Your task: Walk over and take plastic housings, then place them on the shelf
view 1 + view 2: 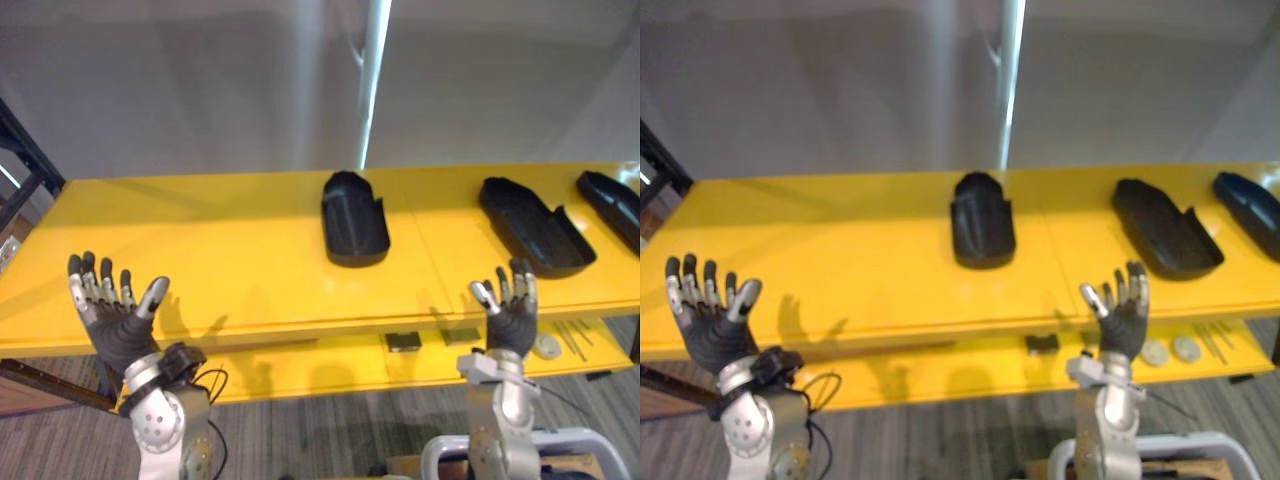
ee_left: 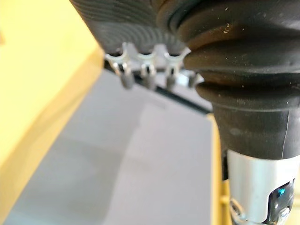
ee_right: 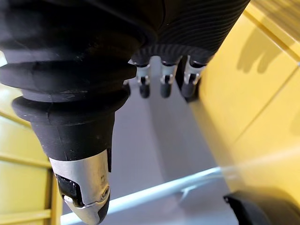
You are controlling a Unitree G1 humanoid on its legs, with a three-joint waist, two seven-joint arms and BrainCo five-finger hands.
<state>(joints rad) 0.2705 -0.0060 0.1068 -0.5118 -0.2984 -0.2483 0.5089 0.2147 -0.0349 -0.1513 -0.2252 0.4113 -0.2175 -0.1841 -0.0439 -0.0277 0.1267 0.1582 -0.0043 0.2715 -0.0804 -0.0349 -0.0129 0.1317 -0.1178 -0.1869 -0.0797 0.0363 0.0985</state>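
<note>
Housings [image 1: 355,218] lie on the yellow shelf [image 1: 200,250] beyond the left hand [image 1: 112,305] and right hand [image 1: 510,312], both splayed, empty.

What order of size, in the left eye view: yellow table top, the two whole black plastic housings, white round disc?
Yellow table top
Left black plastic housing and middle black plastic housing, too alike to rank
White round disc

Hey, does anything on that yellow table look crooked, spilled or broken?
Nothing is spilled or visibly broken. On the yellow table, the left housing lies straight, while the middle housing and right housing lie slanted. The left hand and right hand are open, holding nothing.
</note>
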